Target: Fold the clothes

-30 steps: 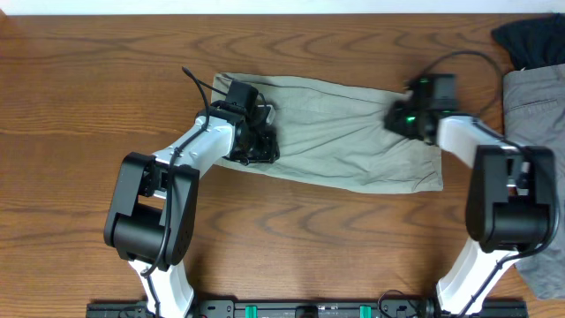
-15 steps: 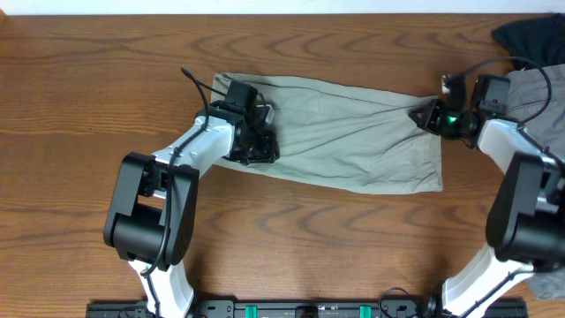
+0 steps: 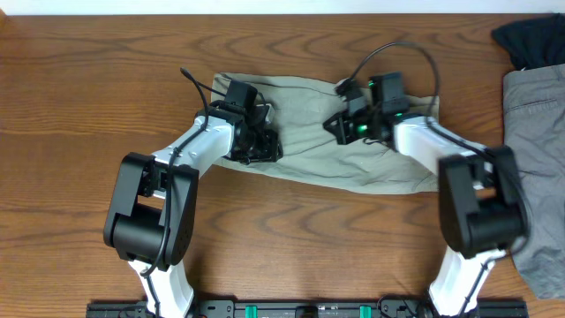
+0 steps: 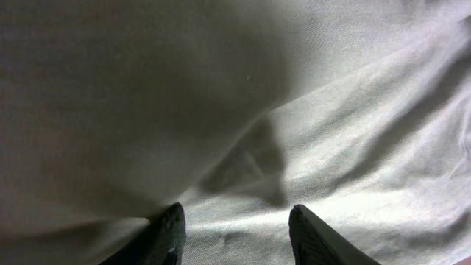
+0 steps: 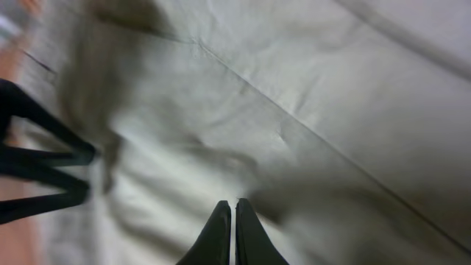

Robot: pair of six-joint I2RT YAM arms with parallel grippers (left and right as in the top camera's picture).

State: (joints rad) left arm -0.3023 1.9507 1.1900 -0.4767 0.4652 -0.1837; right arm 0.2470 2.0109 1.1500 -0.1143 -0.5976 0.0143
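The light khaki shorts lie flat and lengthwise across the middle of the wooden table, with some creases. My left gripper rests on their left part. In the left wrist view it is open, with cloth between and under the fingertips. My right gripper is over the middle of the shorts. In the right wrist view it is shut, with no cloth seen between the fingers, just above a seam line in the fabric.
A darker grey garment lies along the table's right edge, with a black cloth at the far right corner. The left arm's black parts show at the left of the right wrist view.
My right gripper swung out to the shorts' right end and then left to their middle. The left arm and the shorts' outline have hardly moved.
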